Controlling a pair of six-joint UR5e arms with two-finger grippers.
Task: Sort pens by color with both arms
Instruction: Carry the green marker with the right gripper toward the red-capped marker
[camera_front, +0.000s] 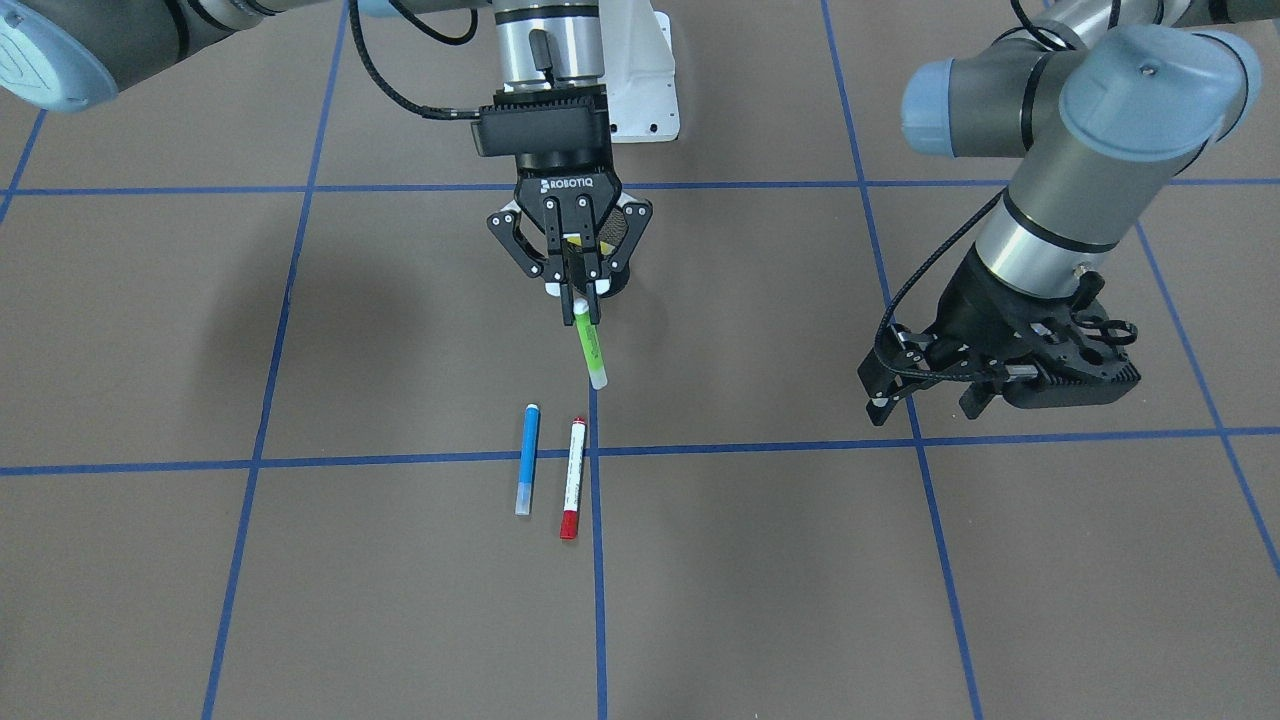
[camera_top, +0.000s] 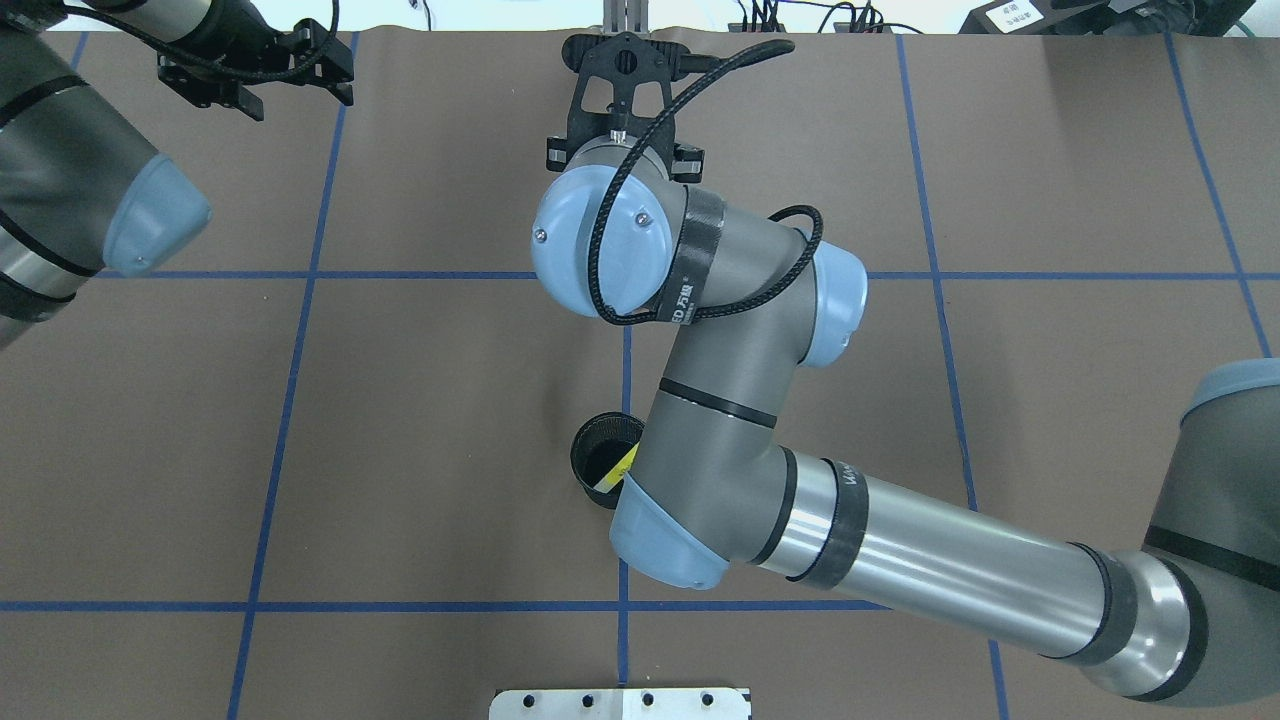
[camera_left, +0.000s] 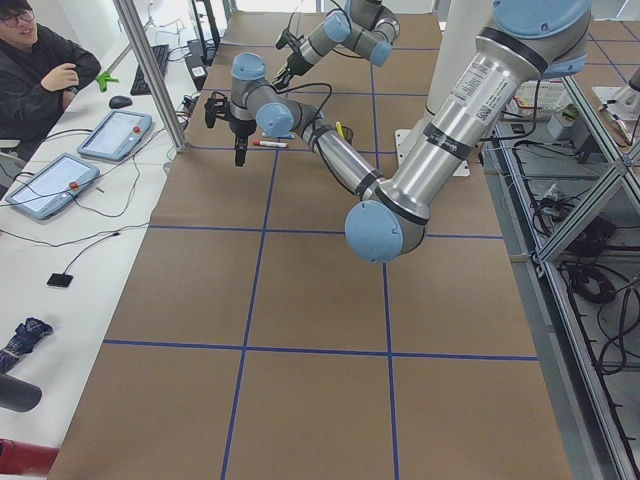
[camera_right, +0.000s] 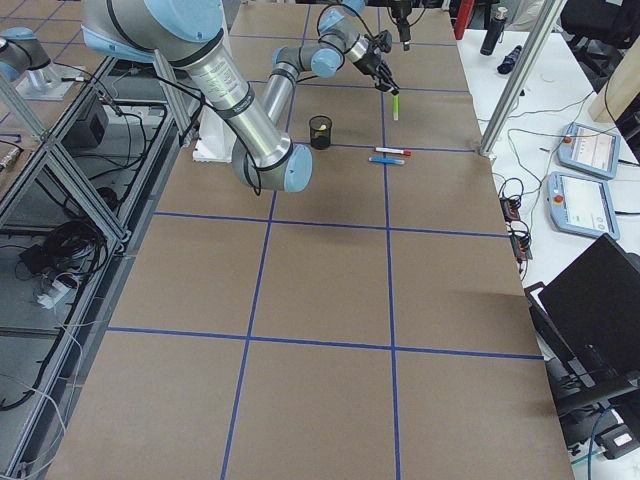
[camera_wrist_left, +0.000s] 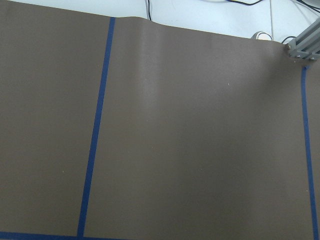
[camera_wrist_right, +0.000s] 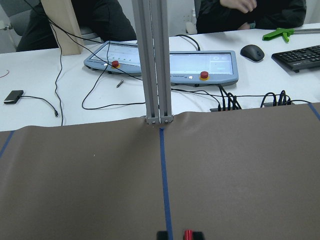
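Note:
My right gripper (camera_front: 580, 297) hangs at mid-table, shut on the top end of the lime green pen (camera_front: 593, 352), which slants down toward the table. The blue pen (camera_front: 527, 458) and the white pen with a red cap (camera_front: 572, 478) lie side by side on the brown table just past it. A yellow pen (camera_top: 622, 465) stands in the black mesh cup (camera_top: 592, 450), partly hidden under my right arm. Off to the side my left gripper (camera_front: 928, 405) hovers open with nothing in it, also visible as the left gripper (camera_top: 255, 85) in the overhead view.
Blue tape lines (camera_front: 598, 560) divide the brown table into squares. An aluminium post (camera_wrist_right: 155, 65) stands at the far table edge. Beyond it is a white bench with control tablets (camera_wrist_right: 200, 65), cables, a keyboard and seated people (camera_left: 35, 70).

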